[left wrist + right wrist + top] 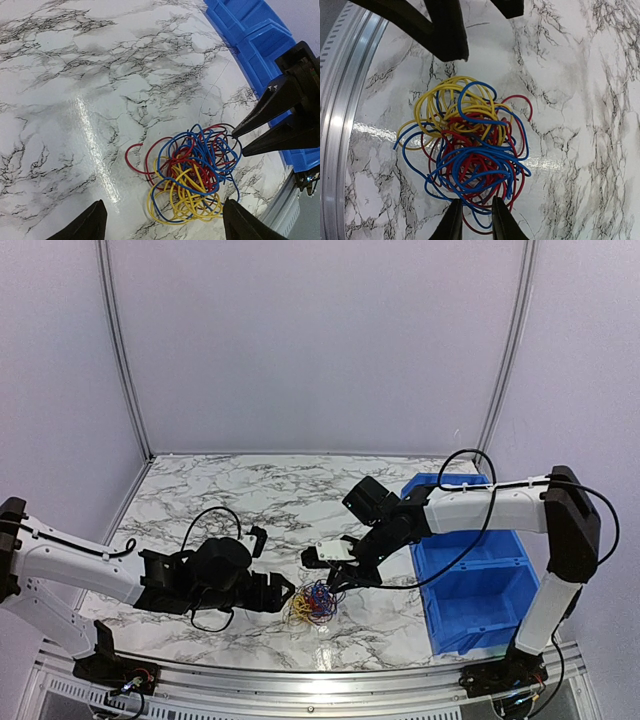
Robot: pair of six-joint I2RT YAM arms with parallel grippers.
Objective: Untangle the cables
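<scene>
tangled cables [470, 145] at right pincer [476, 209]

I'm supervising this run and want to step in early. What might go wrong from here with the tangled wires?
Red and blue loops sit between the narrow jaws of the right gripper; it may pinch several and drag all the cables along. The left gripper is open and holds nothing, so nothing anchors the knot. The bundle lies near the metal edge rail and might slide off.
</scene>
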